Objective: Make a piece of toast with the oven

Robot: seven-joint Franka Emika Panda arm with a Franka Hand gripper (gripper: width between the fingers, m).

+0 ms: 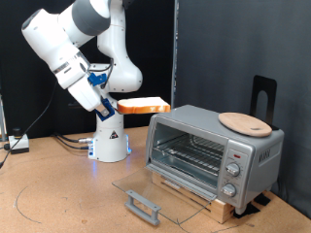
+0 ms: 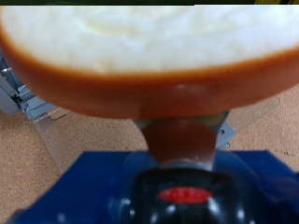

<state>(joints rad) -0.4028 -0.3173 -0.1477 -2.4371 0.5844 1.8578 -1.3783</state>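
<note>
My gripper (image 1: 118, 103) is shut on a black handle that carries the piece of toast (image 1: 146, 105) and holds it flat in the air, to the exterior view's left of the oven (image 1: 216, 146) and above its top edge. In the wrist view the toast (image 2: 149, 56) fills the upper half, with a pale cream face and an orange-brown crust. The oven is silver-grey. Its glass door (image 1: 163, 186) is dropped open flat onto the table, and the wire rack (image 1: 190, 153) shows inside. The knobs (image 1: 232, 173) are on its right panel.
A round tan wooden plate (image 1: 244, 122) lies on top of the oven. A black stand (image 1: 264, 95) rises behind the oven. The robot's white base (image 1: 109, 141) stands on the cork table (image 1: 58, 194). A thin curved line lies on the table at the exterior view's bottom left.
</note>
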